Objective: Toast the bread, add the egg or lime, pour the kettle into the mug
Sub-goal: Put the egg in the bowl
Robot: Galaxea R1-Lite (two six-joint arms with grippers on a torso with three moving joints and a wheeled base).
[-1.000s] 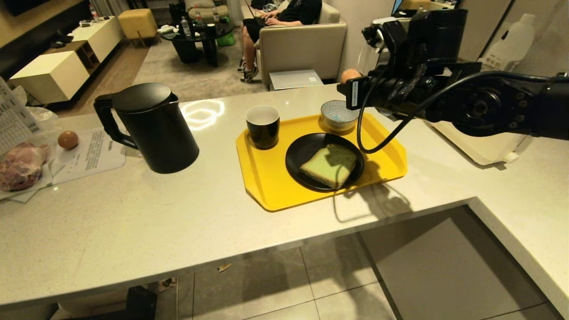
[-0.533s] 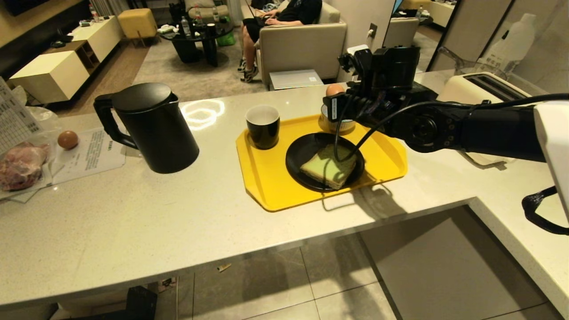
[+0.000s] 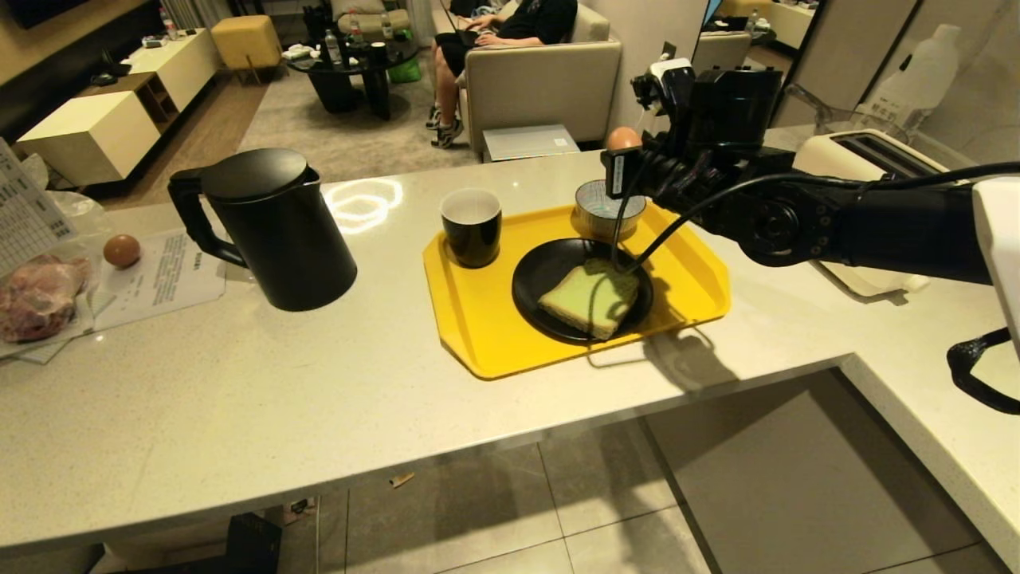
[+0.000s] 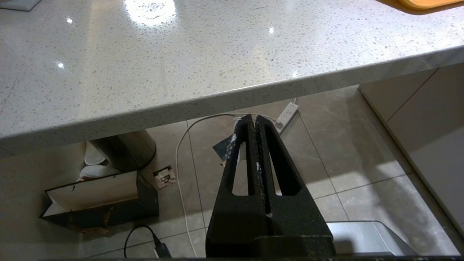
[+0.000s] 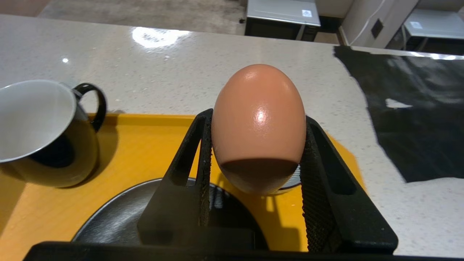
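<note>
A: Head view, quick?
B: Right arm comes in from the right edge. Right gripper (image 3: 629, 151) sits upper centre-right, above the striped bowl (image 3: 609, 206), pinching an egg (image 3: 622, 138). Bread (image 3: 591, 297) lies on the black plate (image 3: 542, 281), centre of the yellow tray (image 3: 486, 335). Mug (image 3: 471, 226) at tray's upper left corner. Kettle (image 3: 275, 231) left of centre on the counter (image 3: 239, 399). 2nd egg (image 3: 122, 250) far left, on paper. Toaster (image 3: 865, 159) upper right, behind the arm.
A: Left wrist view?
B: Left gripper (image 4: 255, 121) bottom centre, fingers pressed together, nothing between them. It hangs off the counter edge, over floor tiles.
A: Right wrist view?
B: Egg fills the centre, clamped between both fingers (image 5: 197, 159). Mug at left, plate at the bottom, tray under both.
</note>
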